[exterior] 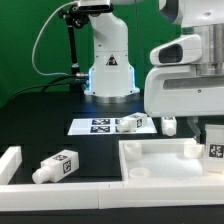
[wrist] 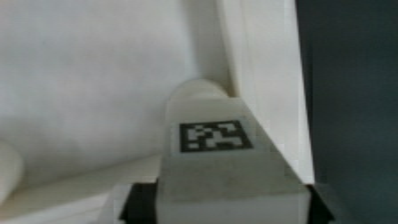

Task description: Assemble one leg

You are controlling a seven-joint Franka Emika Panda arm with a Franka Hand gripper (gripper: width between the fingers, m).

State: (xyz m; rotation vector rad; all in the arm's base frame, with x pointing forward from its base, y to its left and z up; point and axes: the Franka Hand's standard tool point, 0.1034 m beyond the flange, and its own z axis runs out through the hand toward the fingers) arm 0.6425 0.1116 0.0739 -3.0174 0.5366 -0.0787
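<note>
Gripper (wrist: 222,205) fingers clamp the small stubby white plastic leg (wrist: 217,140) with its black-and-white tag, its long axis running straight out from the pincer into the corner of the large square white tray-like part (exterior: 150,158)

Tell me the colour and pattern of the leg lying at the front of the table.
White leg with black-and-white square tags; clearest in the exterior view.

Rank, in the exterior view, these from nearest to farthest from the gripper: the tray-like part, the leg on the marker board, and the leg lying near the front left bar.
From the gripper:
1. Tray-like part, directly beneath it, at the exterior view's right.
2. Leg on the marker board, farther back, toward the middle.
3. Leg by the front bar, at the exterior view's left.
</note>
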